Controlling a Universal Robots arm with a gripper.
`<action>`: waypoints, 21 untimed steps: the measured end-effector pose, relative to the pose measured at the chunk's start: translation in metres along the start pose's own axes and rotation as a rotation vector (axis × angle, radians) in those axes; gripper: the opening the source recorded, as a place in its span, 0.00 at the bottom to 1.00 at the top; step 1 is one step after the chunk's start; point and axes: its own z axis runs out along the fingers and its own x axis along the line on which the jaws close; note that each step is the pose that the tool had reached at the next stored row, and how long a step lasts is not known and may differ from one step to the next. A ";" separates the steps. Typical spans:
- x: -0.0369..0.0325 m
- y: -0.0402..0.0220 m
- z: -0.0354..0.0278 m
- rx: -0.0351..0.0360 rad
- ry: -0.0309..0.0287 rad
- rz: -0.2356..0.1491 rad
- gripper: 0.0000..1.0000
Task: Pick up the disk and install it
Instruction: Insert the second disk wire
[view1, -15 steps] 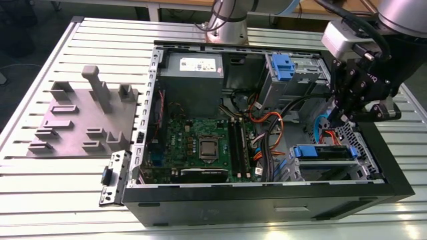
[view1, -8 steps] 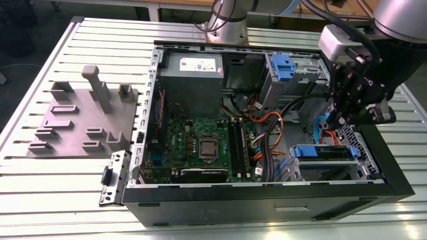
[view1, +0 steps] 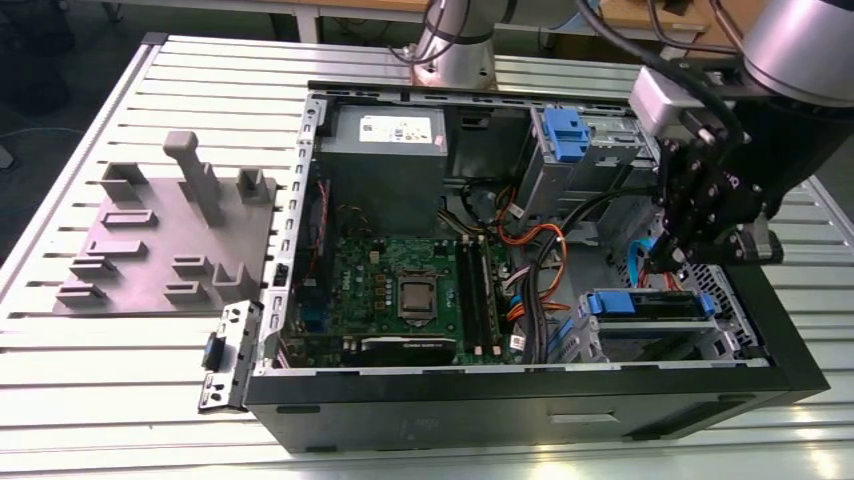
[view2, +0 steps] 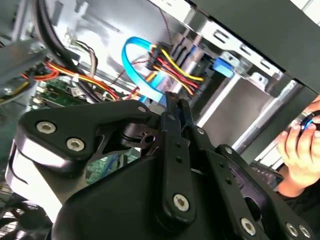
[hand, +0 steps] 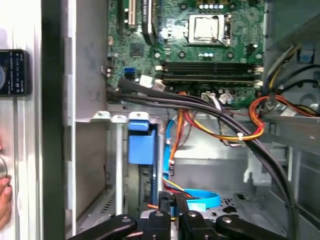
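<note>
The disk (view1: 647, 304) sits in the upper slot of the silver drive cage (view1: 714, 345) at the open computer case's near corner, on the exterior view's right. Its blue carrier bracket shows at the cage mouth in both wrist views (hand: 140, 146) (view2: 225, 65); its metal body is mostly hidden inside. My gripper (view1: 665, 264) hangs just above and behind that cage, inside the case. The black fingers (view2: 172, 107) are closed on a looped blue data cable (hand: 202, 197).
Bundled red, yellow and black cables (hand: 225, 125) cross between the motherboard (view1: 400, 290) and the cage. A grey power supply (view1: 387, 135) and a blue clip on another cage (view1: 566, 135) lie at the back. A grey fixture block (view1: 160, 240) is on the slatted table. A hand (view2: 300, 145) is beside the case.
</note>
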 end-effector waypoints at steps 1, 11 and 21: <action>0.0033 0.0004 0.0011 0.0000 -0.0004 0.000 0.16; 0.0166 0.0036 0.0063 0.0003 -0.0666 0.003 0.16; 0.0277 0.0037 0.0098 0.0001 -0.0715 0.009 0.16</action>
